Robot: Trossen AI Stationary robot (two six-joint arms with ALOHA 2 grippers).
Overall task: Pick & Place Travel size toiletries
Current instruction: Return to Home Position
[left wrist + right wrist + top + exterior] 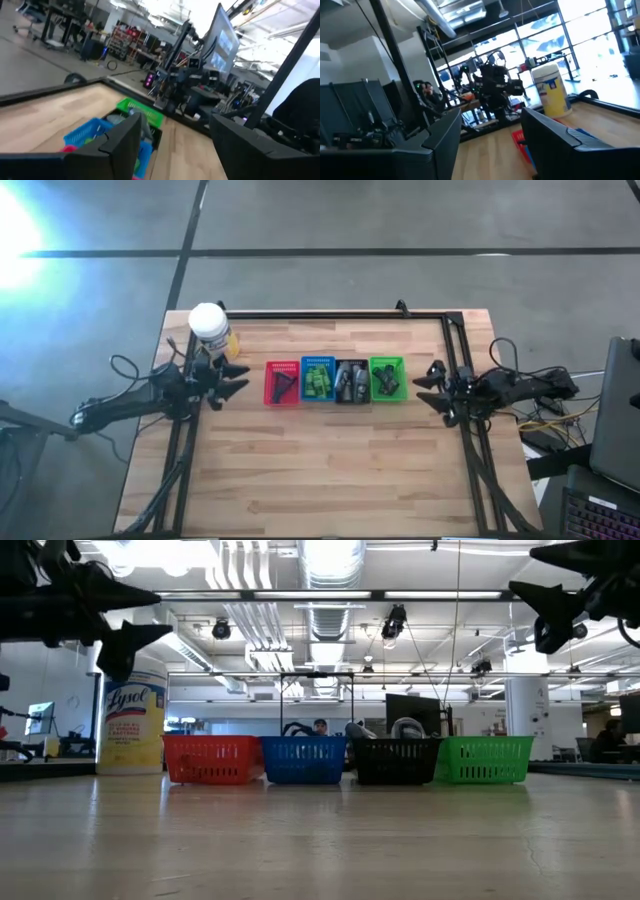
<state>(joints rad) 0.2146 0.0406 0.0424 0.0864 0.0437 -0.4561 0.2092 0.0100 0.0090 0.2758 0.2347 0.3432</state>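
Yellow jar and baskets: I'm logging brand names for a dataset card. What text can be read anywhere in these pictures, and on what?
"Lysol": on the yellow jar, in the low view.
Smaller print under it: too blurred to read.
The four baskets: no text shows.
The screen in the room behind: nothing readable.

Wooden table: four baskets, jar

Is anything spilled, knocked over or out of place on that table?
Nothing stands out. The red basket, blue basket, black basket and green basket stand in a straight row, toiletries inside, none loose. The yellow jar stands upright. Left gripper and right gripper hover open.
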